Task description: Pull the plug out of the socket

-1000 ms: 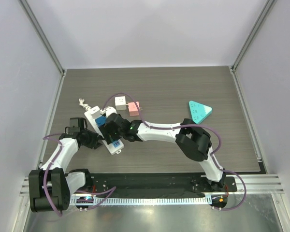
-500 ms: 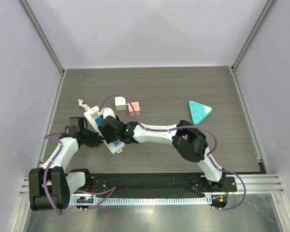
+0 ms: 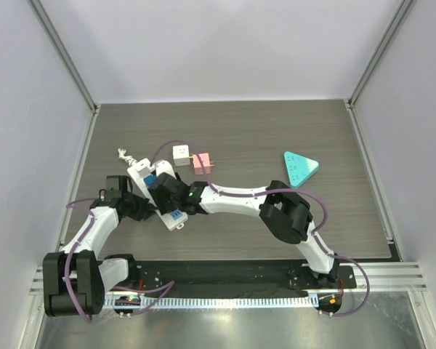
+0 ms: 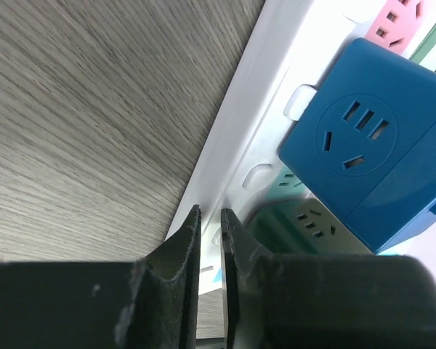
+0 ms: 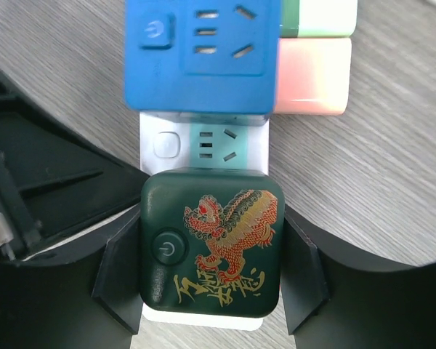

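We may lift the whole strip.
Our right hand pinches the green plug, which sits in the strip; our left hand, pressed together at the strip's edge, could slip when we pull.

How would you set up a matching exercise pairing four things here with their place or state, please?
Things:
1. dark green plug
2. blue plug
3. teal triangle
4. left gripper

Places or states:
A. lying alone, far right of the power strip
B. shut, at the strip's long edge
C. clasped by the right gripper
D. seated on the strip, just beyond the dark green plug

Pairs: 1-C, 2-D, 3-A, 4-B.
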Controlling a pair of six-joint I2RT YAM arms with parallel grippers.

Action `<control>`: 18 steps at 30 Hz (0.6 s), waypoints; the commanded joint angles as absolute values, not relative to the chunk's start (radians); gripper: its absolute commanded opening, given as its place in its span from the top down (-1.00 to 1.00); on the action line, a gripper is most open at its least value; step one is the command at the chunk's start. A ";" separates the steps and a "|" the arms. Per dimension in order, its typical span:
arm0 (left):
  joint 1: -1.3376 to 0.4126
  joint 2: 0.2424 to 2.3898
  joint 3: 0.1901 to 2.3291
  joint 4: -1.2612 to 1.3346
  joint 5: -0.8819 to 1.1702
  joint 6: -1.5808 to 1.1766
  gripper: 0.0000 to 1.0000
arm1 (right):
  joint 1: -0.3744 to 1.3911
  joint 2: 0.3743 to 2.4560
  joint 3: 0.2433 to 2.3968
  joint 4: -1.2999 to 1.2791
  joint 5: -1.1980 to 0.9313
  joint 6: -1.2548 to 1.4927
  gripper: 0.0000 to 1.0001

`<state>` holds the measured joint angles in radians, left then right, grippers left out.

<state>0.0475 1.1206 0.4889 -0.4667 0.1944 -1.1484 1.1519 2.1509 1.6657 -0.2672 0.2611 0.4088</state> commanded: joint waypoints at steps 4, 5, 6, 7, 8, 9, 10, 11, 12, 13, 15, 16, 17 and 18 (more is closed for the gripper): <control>0.043 1.157 0.465 -0.581 0.052 -1.117 0.78 | 1.276 2.036 1.714 -0.199 0.587 0.224 0.98; 0.041 1.154 0.469 -0.584 0.051 -1.112 0.78 | 1.276 2.037 1.707 -0.195 0.595 0.222 0.98; 0.043 1.152 0.475 -0.587 0.049 -1.111 0.78 | 1.276 2.039 1.700 -0.193 0.595 0.224 0.98; 0.043 1.152 0.479 -0.592 0.045 -1.109 0.78 | 1.276 2.036 1.695 -0.193 0.592 0.229 0.98; 0.043 1.143 0.480 -0.594 0.038 -1.106 0.78 | 1.267 2.022 1.690 -0.187 0.572 0.241 0.98; 0.043 1.141 0.480 -0.594 0.038 -1.108 0.78 | 1.253 2.007 1.674 -0.183 0.531 0.271 0.98; 0.043 1.140 0.482 -0.595 0.037 -1.106 0.78 | 1.237 1.990 1.655 -0.170 0.405 0.344 0.98; 0.043 1.141 0.482 -0.595 0.038 -1.106 0.78 | 1.191 1.971 1.634 -0.123 0.337 0.398 0.98; 0.041 1.141 0.485 -0.597 0.041 -1.104 0.78 | 1.172 1.933 1.588 -0.097 0.274 0.440 0.98; 0.043 1.140 0.486 -0.598 0.043 -1.103 0.78 | 1.154 1.921 1.576 -0.081 0.234 0.477 0.97; 0.043 1.135 0.489 -0.598 0.048 -1.100 0.78 | 1.117 1.907 1.560 -0.064 0.149 0.544 0.98; 0.041 1.134 0.489 -0.598 0.051 -1.098 0.78 | 1.109 1.905 1.559 -0.066 0.134 0.560 0.98; 0.043 1.134 0.494 -0.598 0.052 -1.095 0.78 | 1.106 1.905 1.557 -0.069 0.124 0.566 0.98; 0.041 1.134 0.500 -0.600 0.052 -1.092 0.78 | 1.109 1.907 1.560 -0.071 0.132 0.549 0.98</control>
